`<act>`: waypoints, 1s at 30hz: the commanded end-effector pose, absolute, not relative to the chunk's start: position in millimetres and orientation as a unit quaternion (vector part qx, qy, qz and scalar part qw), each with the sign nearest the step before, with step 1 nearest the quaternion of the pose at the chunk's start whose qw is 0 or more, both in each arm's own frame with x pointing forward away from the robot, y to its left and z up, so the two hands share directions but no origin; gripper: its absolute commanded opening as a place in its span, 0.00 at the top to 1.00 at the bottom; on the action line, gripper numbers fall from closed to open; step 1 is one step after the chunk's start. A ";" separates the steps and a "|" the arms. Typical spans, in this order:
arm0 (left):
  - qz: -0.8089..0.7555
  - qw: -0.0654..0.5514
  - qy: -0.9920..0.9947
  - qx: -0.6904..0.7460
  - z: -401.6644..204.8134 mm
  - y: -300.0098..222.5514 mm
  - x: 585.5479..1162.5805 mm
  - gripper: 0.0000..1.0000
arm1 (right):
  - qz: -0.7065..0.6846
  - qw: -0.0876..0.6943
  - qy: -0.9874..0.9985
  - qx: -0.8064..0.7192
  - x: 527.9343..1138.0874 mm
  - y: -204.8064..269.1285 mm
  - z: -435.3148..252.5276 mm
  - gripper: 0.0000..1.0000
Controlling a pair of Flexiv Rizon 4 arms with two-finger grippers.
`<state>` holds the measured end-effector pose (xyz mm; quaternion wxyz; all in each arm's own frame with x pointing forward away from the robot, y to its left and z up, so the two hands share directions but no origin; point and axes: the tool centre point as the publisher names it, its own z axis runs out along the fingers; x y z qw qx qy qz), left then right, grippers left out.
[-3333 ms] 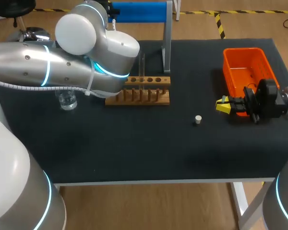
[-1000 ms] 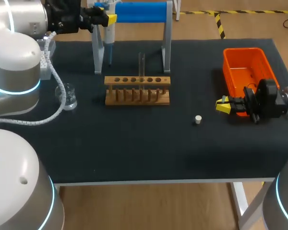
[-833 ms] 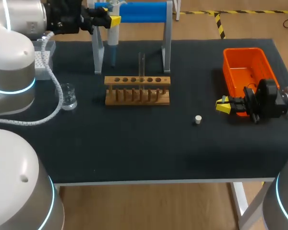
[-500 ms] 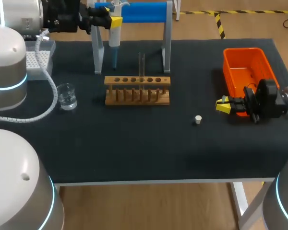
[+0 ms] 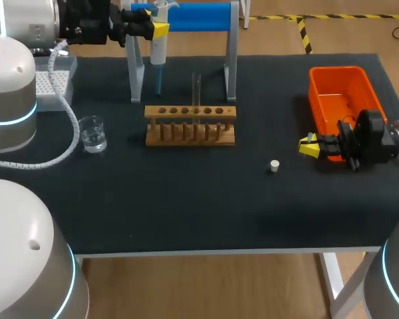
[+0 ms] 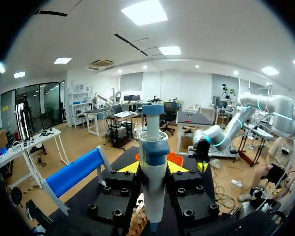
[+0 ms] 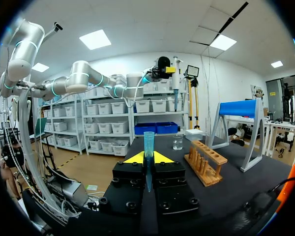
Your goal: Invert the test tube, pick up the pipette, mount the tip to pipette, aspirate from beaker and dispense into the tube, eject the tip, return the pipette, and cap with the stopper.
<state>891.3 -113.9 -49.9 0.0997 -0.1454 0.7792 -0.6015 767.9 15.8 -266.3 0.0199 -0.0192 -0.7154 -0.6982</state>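
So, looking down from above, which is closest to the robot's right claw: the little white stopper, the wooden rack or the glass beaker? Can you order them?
Measured from the right gripper, which holds a blue tip:
1. stopper, on the cloth just beside it, toward the middle.
2. wooden rack, mid-table.
3. beaker, far over on the left side.

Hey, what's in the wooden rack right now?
One clear test tube stands in the rack; the other holes look empty. The tube's lower end is hidden inside the rack.
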 end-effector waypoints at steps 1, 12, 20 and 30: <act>-0.605 0.095 0.779 -0.133 -46.7 -117.0 888.9 1.00 | -0.698 0.019 -0.716 -0.019 767.5 16.1 -266.2 1.00; -0.630 0.040 0.774 -0.040 -21.9 -181.5 848.0 1.00 | -0.698 0.019 -0.716 -0.019 767.5 16.1 -266.2 1.00; -0.635 0.017 0.772 -0.014 -2.6 -217.0 819.1 1.00 | -0.698 0.019 -0.716 -0.019 767.5 16.1 -266.2 1.00; -0.636 0.013 0.771 -0.028 4.4 -233.1 798.6 1.00 | -0.698 0.019 -0.716 -0.019 767.5 16.1 -266.2 1.00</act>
